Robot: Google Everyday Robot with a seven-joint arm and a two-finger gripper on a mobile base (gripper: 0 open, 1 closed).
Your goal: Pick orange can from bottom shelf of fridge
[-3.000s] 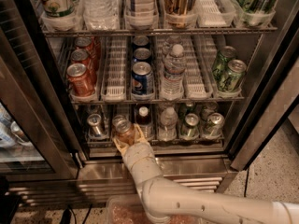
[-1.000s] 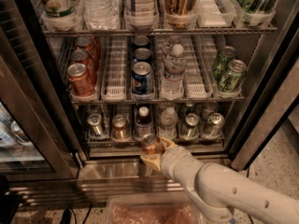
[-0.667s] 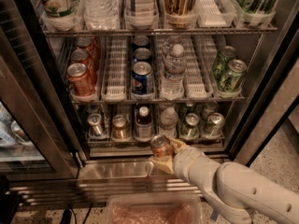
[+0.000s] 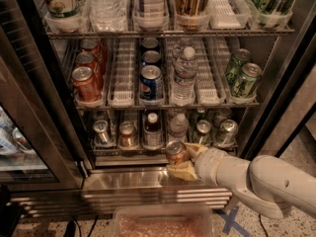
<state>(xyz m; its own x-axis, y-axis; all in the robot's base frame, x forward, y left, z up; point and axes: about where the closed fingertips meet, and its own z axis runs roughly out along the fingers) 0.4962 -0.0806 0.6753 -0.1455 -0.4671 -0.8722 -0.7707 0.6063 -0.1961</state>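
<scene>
My gripper (image 4: 178,158) is shut on the orange can (image 4: 175,152), a small coppery can with a silver top. It holds the can upright just in front of the bottom shelf (image 4: 123,150) of the fridge (image 4: 143,181), above the shiny steel base. The pale arm reaches in from the lower right. A second coppery can (image 4: 127,134) still stands on the bottom shelf, left of centre.
The bottom shelf also holds a silver can (image 4: 101,132), a dark bottle (image 4: 152,130), a water bottle (image 4: 178,126) and green-silver cans (image 4: 225,132). The rack above holds red cans (image 4: 86,83), a blue can (image 4: 151,83) and green cans (image 4: 243,79). A clear bin (image 4: 163,221) sits below. Dark door frames stand on both sides.
The gripper took the orange can from the bottom shelf's second lane from the left. It has drawn it out of the fridge and to the right, with the can still held.
</scene>
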